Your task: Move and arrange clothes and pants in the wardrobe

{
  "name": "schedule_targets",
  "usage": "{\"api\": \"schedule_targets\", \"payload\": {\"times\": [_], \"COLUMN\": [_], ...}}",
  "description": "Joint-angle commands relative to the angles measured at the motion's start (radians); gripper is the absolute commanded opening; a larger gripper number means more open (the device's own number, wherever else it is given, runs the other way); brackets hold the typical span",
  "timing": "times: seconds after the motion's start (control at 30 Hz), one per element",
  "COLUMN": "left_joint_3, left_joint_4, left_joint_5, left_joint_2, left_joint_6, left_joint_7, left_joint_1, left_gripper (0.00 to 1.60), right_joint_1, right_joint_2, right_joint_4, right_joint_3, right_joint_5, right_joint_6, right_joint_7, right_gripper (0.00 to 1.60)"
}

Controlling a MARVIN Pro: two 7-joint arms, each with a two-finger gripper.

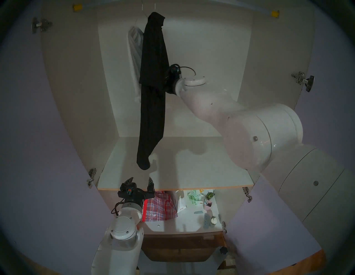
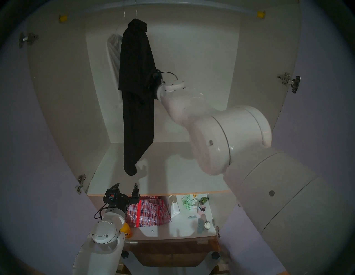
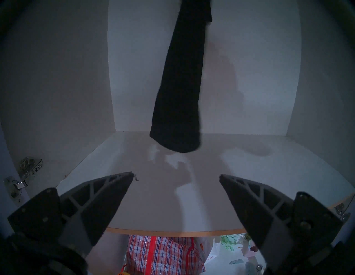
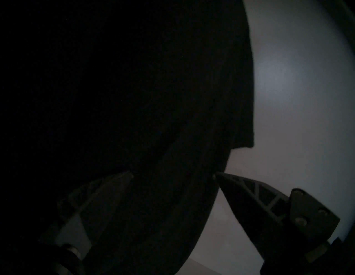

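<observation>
The black shirt (image 1: 151, 86) hangs long and narrow from the rail (image 2: 192, 5) in the wardrobe (image 1: 211, 48). The white top (image 1: 134, 57) hangs just behind it on the left, mostly covered. My right gripper (image 4: 173, 173) is at the shirt's right edge at mid height. Its jaws are wide apart with black fabric between them, and in the head views its fingers are hidden by the shirt. My left gripper (image 1: 140, 179) is open and empty, low at the front edge of the shelf (image 1: 192, 169), below the shirt's hem (image 3: 176, 134).
Lilac doors (image 1: 28, 134) stand open on both sides, with metal hinges (image 1: 91, 176). Under the shelf lie a red-and-white checked bag (image 1: 159, 207), a white paper bag (image 1: 181, 204), a pink cup (image 1: 208, 204) and small items. Yellow brackets (image 1: 76, 7) end the rail.
</observation>
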Motion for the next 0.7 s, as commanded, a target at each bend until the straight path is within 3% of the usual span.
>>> {"api": "schedule_targets", "payload": {"times": [0.0,0.1,0.3,0.57,0.67], "left_joint_3": [0.002,0.002,0.003,0.005,0.006], "left_joint_4": [-0.043,-0.056,-0.064,-0.070,-0.071], "left_joint_5": [-0.003,-0.006,-0.012,-0.021,-0.023], "left_joint_2": [0.005,0.009,0.014,0.021,0.023], "left_joint_6": [-0.012,-0.011,-0.008,-0.006,-0.005], "left_joint_7": [-0.009,-0.014,-0.016,-0.018,-0.017], "left_joint_1": [-0.001,0.008,0.013,0.017,0.017], "left_gripper": [1.60,1.60,1.60,1.60,1.60], "right_joint_1": [0.003,-0.044,-0.071,-0.127,-0.163], "right_joint_2": [0.023,0.076,0.146,0.195,0.194], "right_joint_4": [-0.032,-0.039,-0.033,-0.037,-0.045], "right_joint_3": [0.054,0.098,0.174,0.192,0.175], "right_joint_5": [0.056,0.056,0.071,0.056,0.033], "right_joint_6": [-0.058,-0.126,-0.148,-0.224,-0.290], "right_joint_7": [0.062,0.147,0.238,0.259,0.183], "right_gripper": [1.60,1.60,1.60,1.60,1.60]}}
